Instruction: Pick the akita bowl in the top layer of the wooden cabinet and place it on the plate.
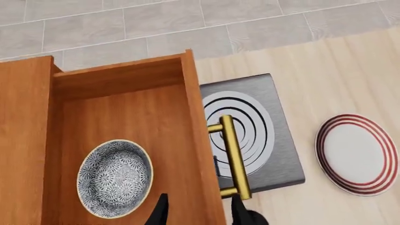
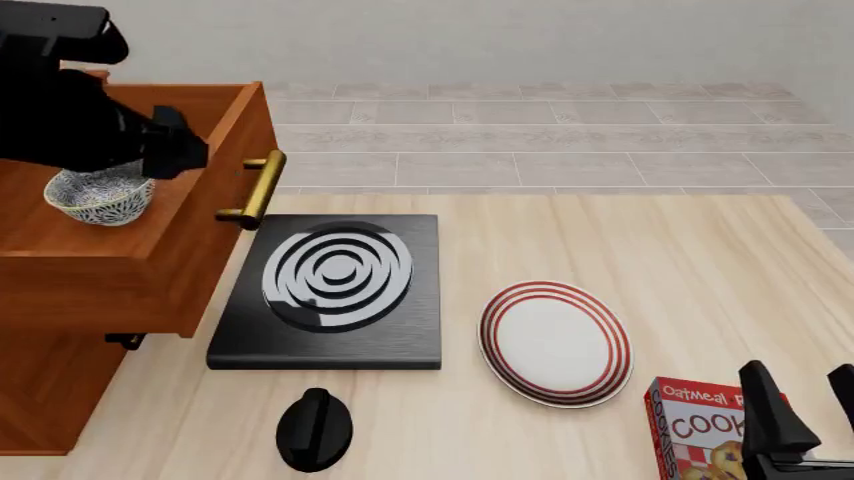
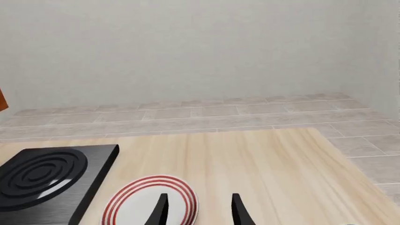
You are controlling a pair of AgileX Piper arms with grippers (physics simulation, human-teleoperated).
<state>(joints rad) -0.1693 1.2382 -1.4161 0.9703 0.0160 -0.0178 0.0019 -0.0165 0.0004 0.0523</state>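
Observation:
The akita bowl [image 1: 114, 178] [image 2: 100, 193], white with dense dark-blue speckles, sits upright inside the pulled-out top layer [image 2: 200, 215] of the wooden cabinet [image 2: 54, 390]. My left gripper [image 1: 200, 213] hovers above the drawer, open and empty, with the drawer's front wall between its fingers and the bowl just to one side. The plate [image 2: 557, 342] [image 1: 356, 154] [image 3: 150, 204], white with red rings, lies on the table right of the stove. My right gripper [image 2: 805, 400] [image 3: 198, 211] stands open at the near right corner, holding nothing.
A black square stove [image 2: 334, 285] with white rings lies between cabinet and plate. The drawer's brass handle [image 2: 258, 188] juts out over its edge. A black knob-like object [image 2: 315, 428] sits near the front edge. A cookie box [image 2: 701, 435] stands beside my right gripper.

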